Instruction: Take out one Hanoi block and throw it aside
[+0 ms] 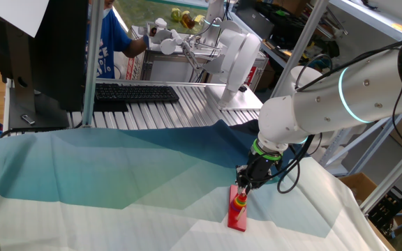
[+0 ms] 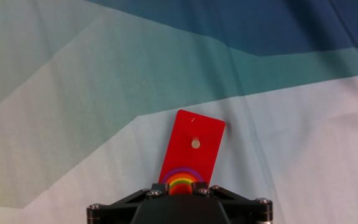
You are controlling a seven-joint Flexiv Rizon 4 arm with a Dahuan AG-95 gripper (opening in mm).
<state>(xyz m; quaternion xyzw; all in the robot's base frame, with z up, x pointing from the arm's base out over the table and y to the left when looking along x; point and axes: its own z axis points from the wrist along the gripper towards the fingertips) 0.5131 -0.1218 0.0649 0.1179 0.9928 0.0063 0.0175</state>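
Evidently I have the gripper [image 1: 243,187] right over the ring stack [image 2: 181,180] on the red base board [image 2: 193,146], no Hanoi block out yet, and I cannot tell its grip.

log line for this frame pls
phase: at ring stack | gripper: directly over stack, open/shut unclear | Hanoi block: on stack, on red base board | free peg: bare | thrown: no

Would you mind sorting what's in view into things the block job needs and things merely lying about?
Part of the job:
- Hanoi block, topping the ring stack
- red base board
- gripper, directly above the stack

Just lying about:
- keyboard
- blue-and-white cloth
- cardboard box
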